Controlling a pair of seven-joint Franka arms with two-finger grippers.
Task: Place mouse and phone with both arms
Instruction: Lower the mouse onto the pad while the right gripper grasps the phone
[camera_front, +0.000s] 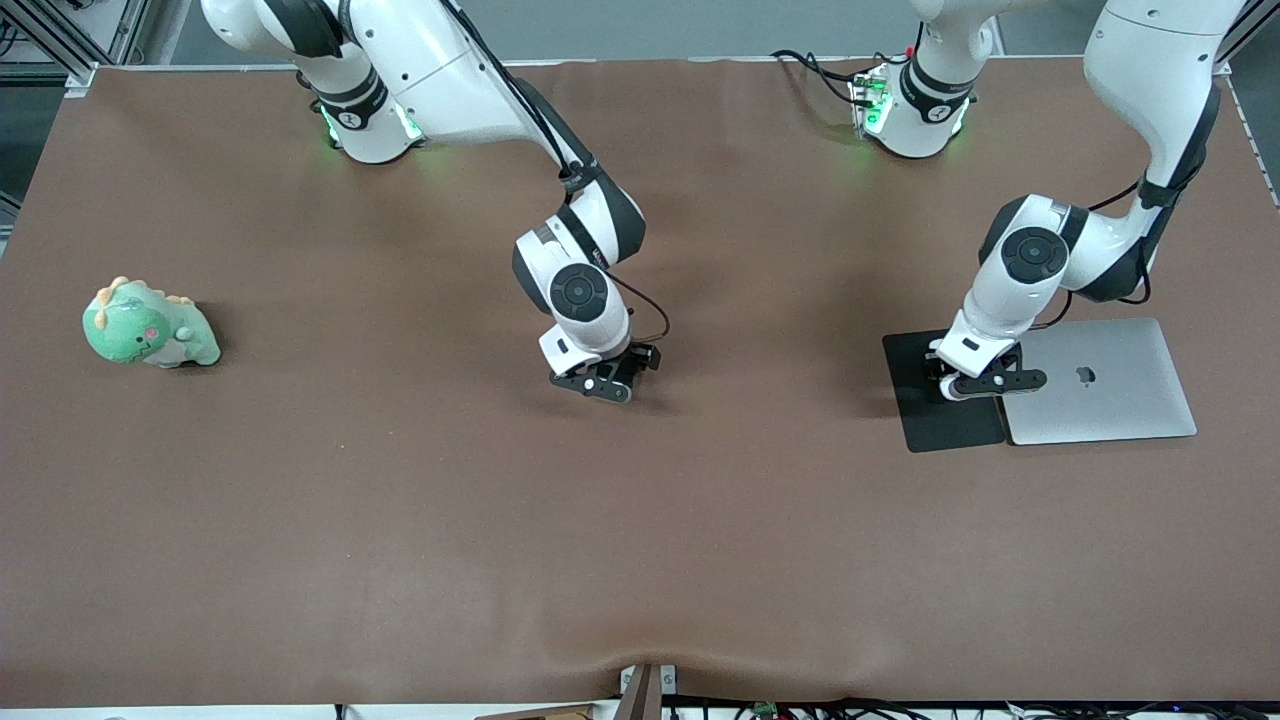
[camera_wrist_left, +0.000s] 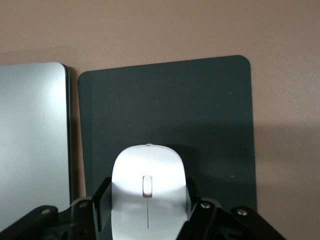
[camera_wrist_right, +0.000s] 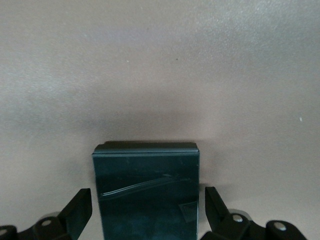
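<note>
The white mouse (camera_wrist_left: 147, 180) sits between the fingers of my left gripper (camera_wrist_left: 148, 192), which press its two sides. It is low over the black mouse pad (camera_wrist_left: 210, 115); I cannot tell if it touches the pad. In the front view my left gripper (camera_front: 985, 385) is over the pad (camera_front: 940, 425), at the edge next to the laptop. The black phone (camera_wrist_right: 147, 192) lies flat on the brown table between the fingers of my right gripper (camera_wrist_right: 147, 200), with a small gap on each side. In the front view my right gripper (camera_front: 605, 380) is low at the table's middle and hides the phone.
A closed silver laptop (camera_front: 1110, 385) lies beside the mouse pad at the left arm's end; it also shows in the left wrist view (camera_wrist_left: 30, 135). A green dinosaur plush toy (camera_front: 145, 325) stands at the right arm's end. The brown table (camera_front: 640, 520) stretches toward the front camera.
</note>
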